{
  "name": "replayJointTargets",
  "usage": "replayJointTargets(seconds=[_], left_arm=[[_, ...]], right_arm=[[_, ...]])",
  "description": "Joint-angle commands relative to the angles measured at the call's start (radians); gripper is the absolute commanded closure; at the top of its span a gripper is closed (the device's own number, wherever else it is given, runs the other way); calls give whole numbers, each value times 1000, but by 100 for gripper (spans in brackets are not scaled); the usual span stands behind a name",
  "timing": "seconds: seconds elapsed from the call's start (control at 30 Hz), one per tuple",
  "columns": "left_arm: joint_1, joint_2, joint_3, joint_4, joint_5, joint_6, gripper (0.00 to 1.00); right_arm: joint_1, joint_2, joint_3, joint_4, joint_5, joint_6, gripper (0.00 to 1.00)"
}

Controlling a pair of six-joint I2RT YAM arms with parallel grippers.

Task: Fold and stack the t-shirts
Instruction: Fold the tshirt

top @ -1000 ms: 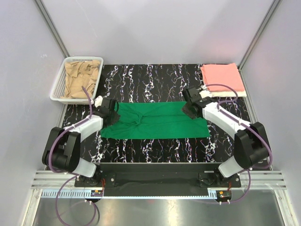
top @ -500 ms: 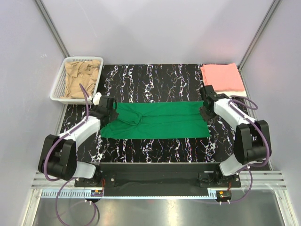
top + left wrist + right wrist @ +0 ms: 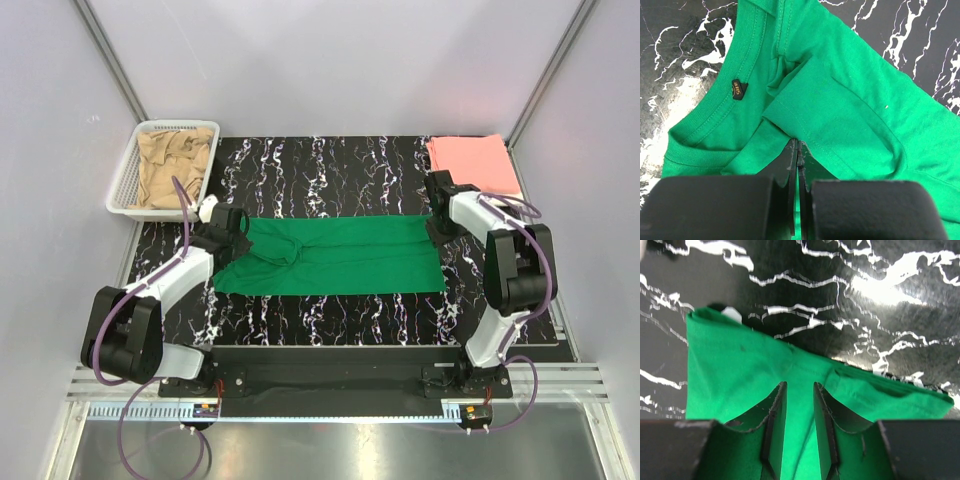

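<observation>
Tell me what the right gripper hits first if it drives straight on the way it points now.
The green t-shirt: the right gripper points its open jaws at the cloth near its edge, so it would likely meet that first, with the black marbled table underneath. How close the tips are is unclear.

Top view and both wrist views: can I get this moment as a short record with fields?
Green t-shirt: folded strip across the table middle
Left pincer: shut on its collar end
Right pincer: fingers slightly apart, green cloth between, grip unclear
Tan t-shirt: crumpled in the basket, far left
Pink t-shirt: folded, far right corner
</observation>
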Motion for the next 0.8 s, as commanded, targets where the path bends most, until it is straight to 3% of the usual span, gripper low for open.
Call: replayJointTargets(seconds=[0.0, 0.33, 0.77], left_arm=[[-3, -16, 35, 14, -13, 27, 100], [-5, -9, 44, 14, -18, 49, 100], [-8, -3, 52, 14, -19, 52, 100]], right_arm=[[-15, 26, 46, -15, 71, 15, 66], [-50, 106, 89, 17, 28, -34, 67], [-56, 91, 71, 25, 25, 20, 68]])
